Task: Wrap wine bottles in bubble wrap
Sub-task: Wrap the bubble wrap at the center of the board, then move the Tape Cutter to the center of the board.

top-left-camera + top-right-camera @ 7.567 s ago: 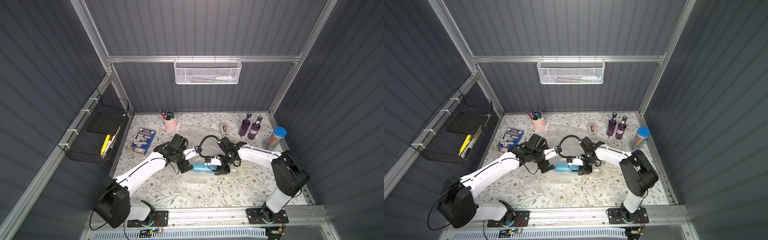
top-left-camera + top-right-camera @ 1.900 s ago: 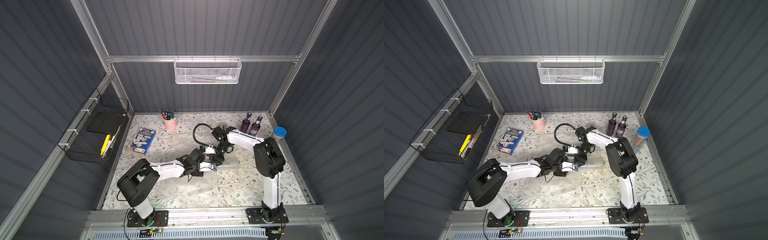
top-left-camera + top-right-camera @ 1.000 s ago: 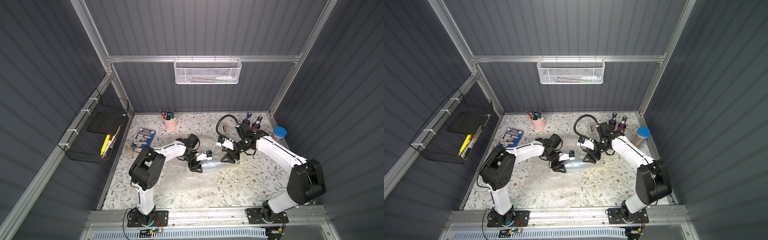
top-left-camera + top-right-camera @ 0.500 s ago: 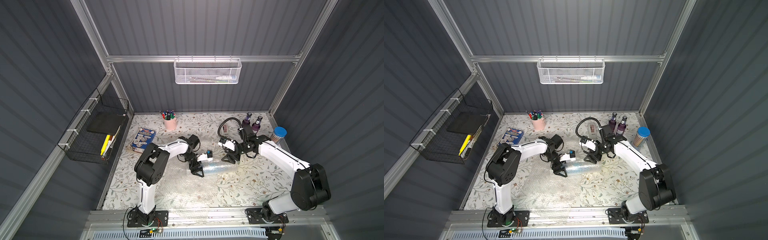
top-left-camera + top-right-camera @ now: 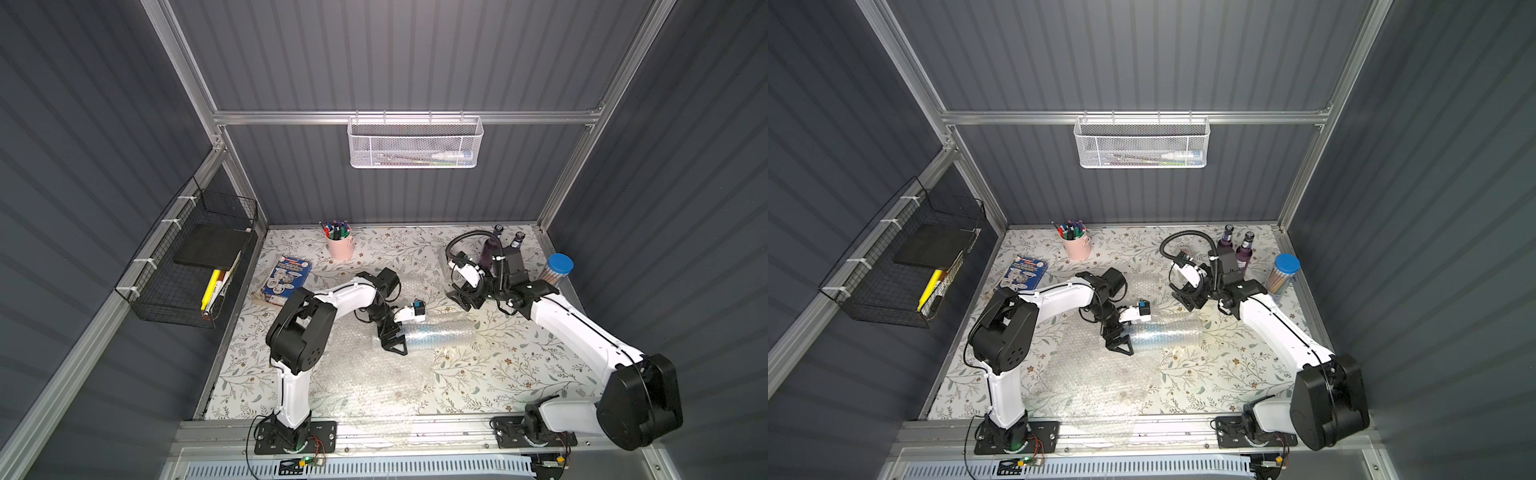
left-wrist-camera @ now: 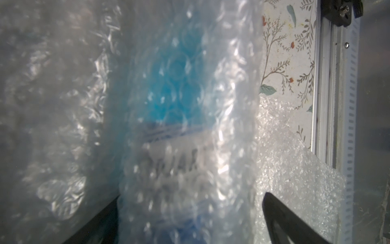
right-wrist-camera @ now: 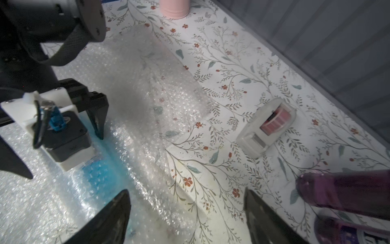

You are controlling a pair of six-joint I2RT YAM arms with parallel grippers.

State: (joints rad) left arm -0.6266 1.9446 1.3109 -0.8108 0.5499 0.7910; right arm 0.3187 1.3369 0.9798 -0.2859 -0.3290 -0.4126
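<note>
1. We see a flowered table (image 5: 498, 365) with two white robot arms. At its middle, a blue bottle (image 5: 436, 332) lies on its side, lengthwise left to right, already rolled in bubble wrap (image 5: 1167, 330).
2. The left gripper (image 5: 392, 334) sits at the left end of the roll. Its fingers (image 6: 282, 221) are spread wide, one on each side of the roll. A gap shows beside one of them, so we judge that it grips nothing.
3. The right gripper (image 5: 1187, 301) hovers to the far right of the roll, apart from it. Its fingers (image 7: 114, 217) stand wide apart with the end of the wrap and bare table showing below between them.
4. Two purple bottles (image 5: 1245, 253) stand upright and unwrapped in the far right corner, just behind the right arm's wrist. A small tape dispenser (image 7: 268, 126) lies on the table near them.
5. A flat sheet (image 5: 374, 374) of the same wrap lies on the near side of the roll and reaches the table's near edge. A second sheet (image 7: 147, 84) lies just beyond the roll; we cannot tell whether it joins it.
6. We judge the bottles hard, smooth, fairly heavy and breakable, and likely to roll when laid down. The wrap looks light, soft and slippery, and we see no tape on the roll, so it may spring open. The safest hold is a gentle one across the roll's thick middle, pinning the loose edge.
</note>
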